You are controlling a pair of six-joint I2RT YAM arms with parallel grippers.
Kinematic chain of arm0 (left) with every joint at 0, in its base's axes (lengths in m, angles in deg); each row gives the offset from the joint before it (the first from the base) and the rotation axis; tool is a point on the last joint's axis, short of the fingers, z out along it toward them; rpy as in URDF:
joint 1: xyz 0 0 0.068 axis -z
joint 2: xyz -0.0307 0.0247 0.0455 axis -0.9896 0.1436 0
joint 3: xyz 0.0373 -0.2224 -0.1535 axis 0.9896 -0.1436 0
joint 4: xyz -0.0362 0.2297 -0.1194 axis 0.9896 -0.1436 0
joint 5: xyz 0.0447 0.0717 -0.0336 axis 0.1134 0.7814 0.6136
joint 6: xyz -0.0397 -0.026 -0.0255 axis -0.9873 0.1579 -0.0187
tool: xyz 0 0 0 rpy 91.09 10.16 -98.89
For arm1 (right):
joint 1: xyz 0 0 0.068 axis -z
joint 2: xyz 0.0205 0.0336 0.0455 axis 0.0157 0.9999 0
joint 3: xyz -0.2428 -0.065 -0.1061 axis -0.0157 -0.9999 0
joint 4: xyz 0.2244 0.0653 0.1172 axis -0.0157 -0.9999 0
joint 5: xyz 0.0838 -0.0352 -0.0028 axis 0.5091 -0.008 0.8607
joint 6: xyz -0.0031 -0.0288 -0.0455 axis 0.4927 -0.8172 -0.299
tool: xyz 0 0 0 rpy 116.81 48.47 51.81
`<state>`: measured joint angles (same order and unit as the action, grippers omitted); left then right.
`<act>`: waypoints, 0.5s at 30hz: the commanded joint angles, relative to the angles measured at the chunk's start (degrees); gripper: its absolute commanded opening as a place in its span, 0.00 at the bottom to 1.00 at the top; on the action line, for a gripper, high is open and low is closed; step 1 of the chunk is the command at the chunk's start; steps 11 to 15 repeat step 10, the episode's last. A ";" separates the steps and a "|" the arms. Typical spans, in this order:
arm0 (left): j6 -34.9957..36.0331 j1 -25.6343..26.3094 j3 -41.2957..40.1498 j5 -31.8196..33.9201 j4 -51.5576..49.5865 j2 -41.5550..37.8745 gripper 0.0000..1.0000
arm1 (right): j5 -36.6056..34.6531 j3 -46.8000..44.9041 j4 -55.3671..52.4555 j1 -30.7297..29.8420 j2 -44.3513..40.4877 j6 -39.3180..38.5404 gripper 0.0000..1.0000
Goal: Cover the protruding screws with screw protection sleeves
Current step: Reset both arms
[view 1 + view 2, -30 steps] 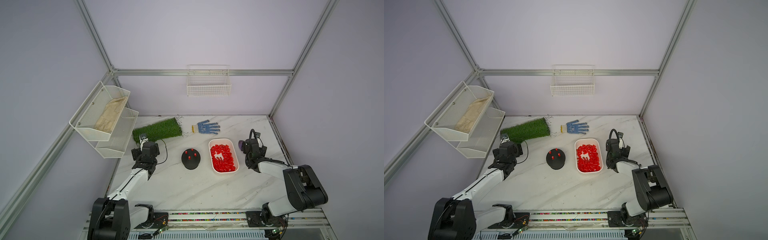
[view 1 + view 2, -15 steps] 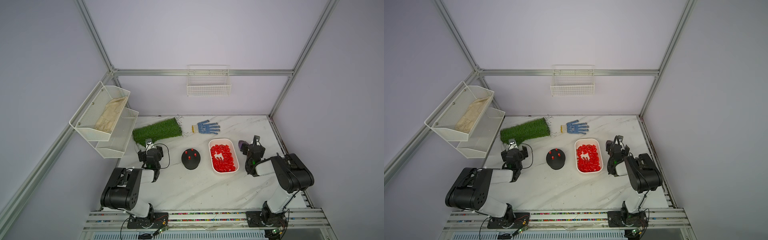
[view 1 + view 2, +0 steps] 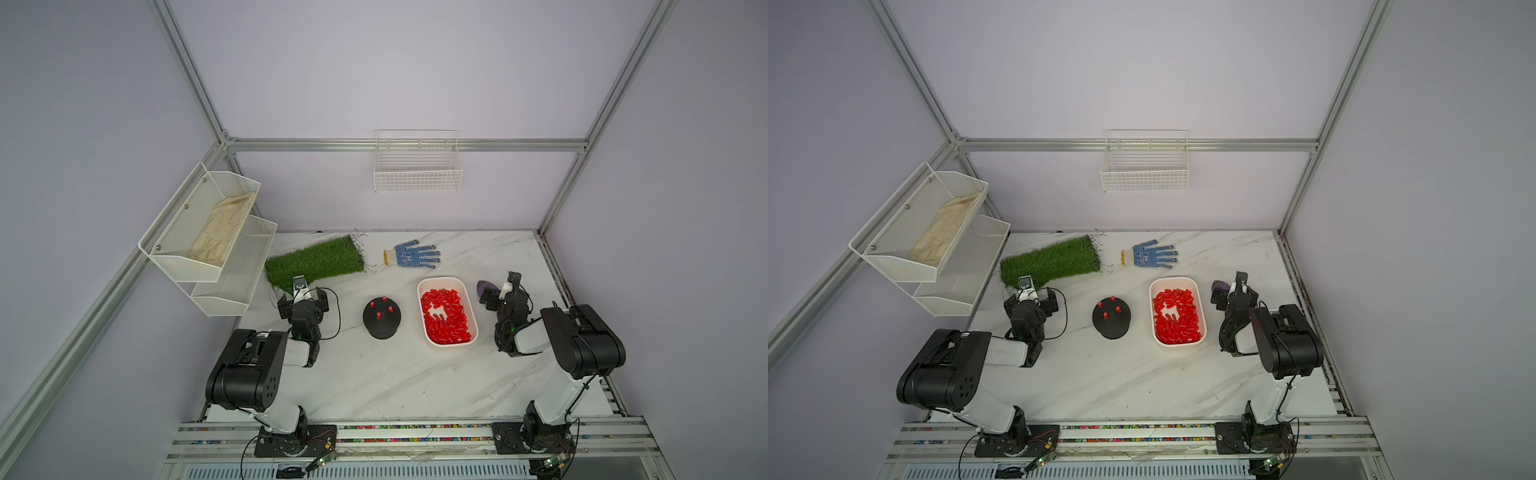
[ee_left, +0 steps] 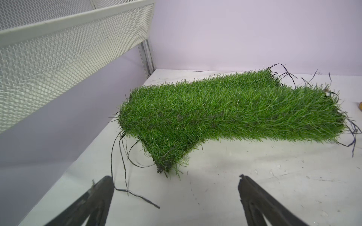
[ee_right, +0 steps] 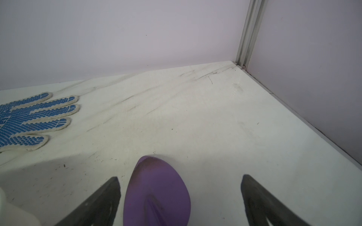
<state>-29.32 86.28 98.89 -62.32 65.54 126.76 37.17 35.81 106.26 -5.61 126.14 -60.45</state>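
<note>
Four red sleeves (image 3: 379, 315) top the black dome (image 3: 381, 328), just beside the white tray (image 3: 441, 279) of spares. The right hand (image 5: 180, 177), nearer the tray, and the left hand (image 4: 174, 177) both gape wide, empty.

- An artificial grass mat (image 3: 316, 262) lies at the back of the marble table (image 3: 395, 374). Loose dark threads stick out from its edges.
- A knit glove with blue dots (image 3: 413, 254) lies flat near the mat, its fingers pointing away from it.
- A purple rounded object (image 5: 156, 191) lies on the table, well apart from the glove. What it is, I cannot tell.
- A white two-tier mesh shelf (image 3: 187, 266) hangs on the side wall, with a beige cloth (image 3: 222, 235) in its upper tier.
- A white wire basket (image 3: 417, 166) hangs on the back wall.
</note>
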 commanded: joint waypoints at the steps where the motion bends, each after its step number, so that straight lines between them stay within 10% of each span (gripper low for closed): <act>1: 0.84 -0.23 -0.57 -0.71 2.97 0.12 1.00 | 0.91 0.03 2.85 0.03 0.17 -1.07 0.97; 15: 0.86 -0.23 -0.97 -0.74 3.33 -0.21 1.00 | 1.40 0.16 1.93 0.14 -0.13 -0.55 0.97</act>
